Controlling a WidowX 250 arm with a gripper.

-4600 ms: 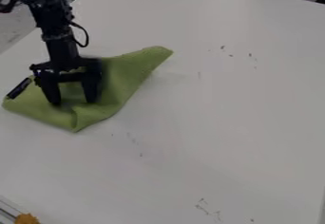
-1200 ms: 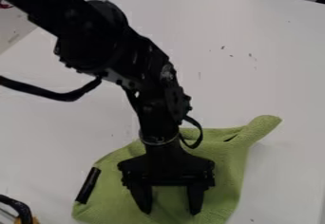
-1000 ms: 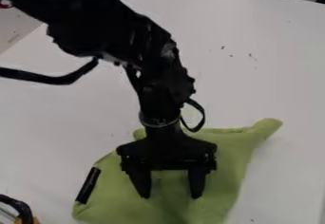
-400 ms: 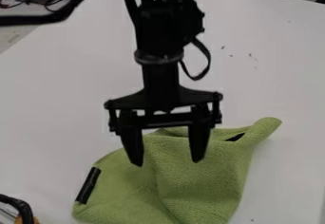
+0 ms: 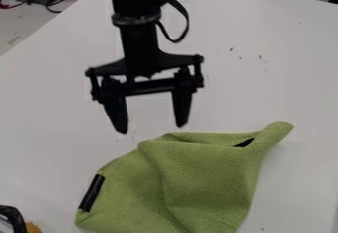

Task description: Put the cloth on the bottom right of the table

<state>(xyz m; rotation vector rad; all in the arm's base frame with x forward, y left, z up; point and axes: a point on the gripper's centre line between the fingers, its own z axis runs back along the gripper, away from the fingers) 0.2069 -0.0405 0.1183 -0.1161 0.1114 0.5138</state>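
My black gripper hangs over the middle left of the table, its two fingers spread apart with nothing between them. Just below it in the view lies the green cloth, crumpled and folded, at the lower middle to lower right of the white table. One corner of the cloth is rolled up and points to the upper right. A black strip lies along the cloth's left edge.
The white table has small dark marks on its upper right part. At the bottom left corner are a black curved object and an orange piece. Cables lie beyond the table's upper left edge.
The gripper has gone from over the cloth at the left to the bottom, then up and slightly left, off the cloth. The cloth has shifted from the left to the lower right and lies still since.
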